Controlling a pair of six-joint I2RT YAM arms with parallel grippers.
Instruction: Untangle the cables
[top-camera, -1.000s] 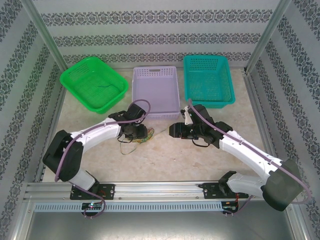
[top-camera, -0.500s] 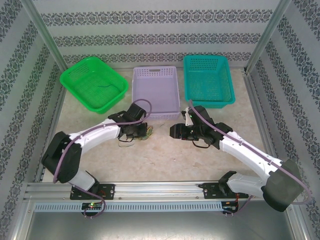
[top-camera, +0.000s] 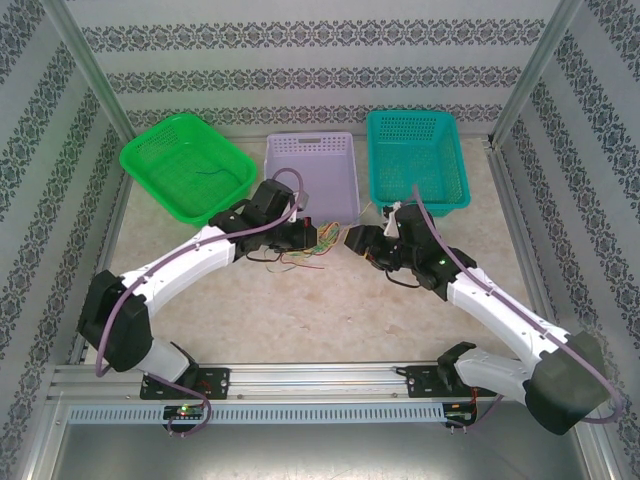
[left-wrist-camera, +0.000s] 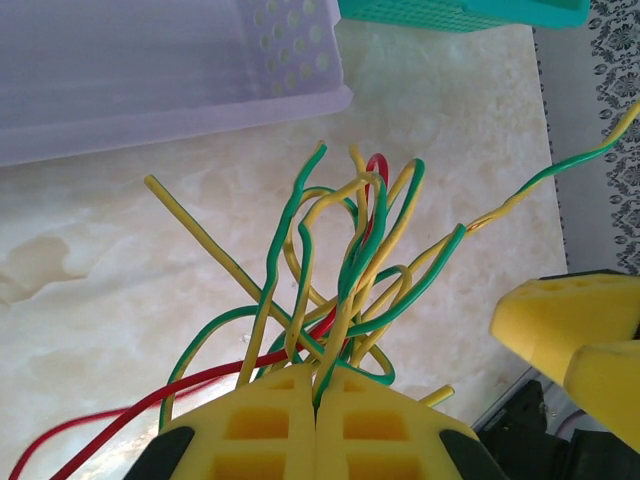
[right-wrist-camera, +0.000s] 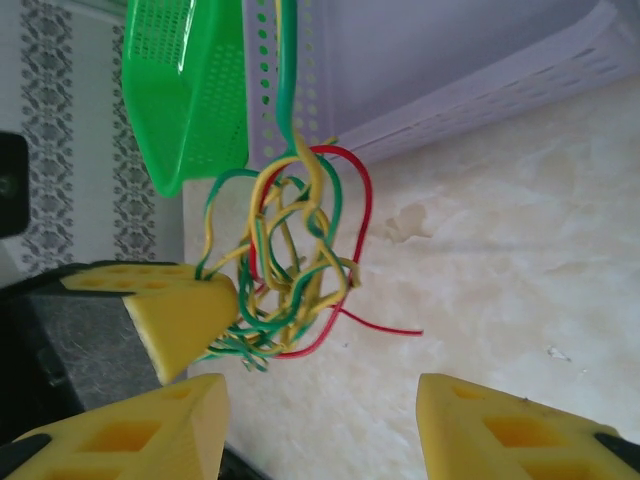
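Now both arms reach further up the top view than a second ago, meeting mid-frame just below the lilac basket (top-camera: 311, 141)

- Left arm (top-camera: 190, 262): swung up and right, stretched long from lower left to centre. Its gripper was lower, over the heap, with the jaws part open.
- Right arm (top-camera: 490, 305): came up a little. Its wrist is turned so the right gripper (top-camera: 358, 240) faces the left one, close but apart.
- Left gripper (top-camera: 298, 235): fingers now pressed together on the cables (top-camera: 312, 250), with the yellow pads flush on the stems in the left wrist view (left-wrist-camera: 316, 388).
- Right gripper (right-wrist-camera: 322, 400): fingers well apart with nothing between them. The bundle sits just ahead of the gap.
- Cables: moved with the left gripper from lower on the table (top-camera: 330, 310) to just in front of the lilac basket's near rim. They fan out from the pinch (left-wrist-camera: 340, 270) in green-yellow loops, with a red one among them.
- One green-yellow strand (right-wrist-camera: 286, 70) runs off the top of the right wrist frame. A red tail (right-wrist-camera: 385, 328) trails to the right.

Reading: the bundle is anchored, so the grasp step is done and nothing is separated yet. The right gripper looks set to pick a single strand; the knot is dense, so it risks catching several
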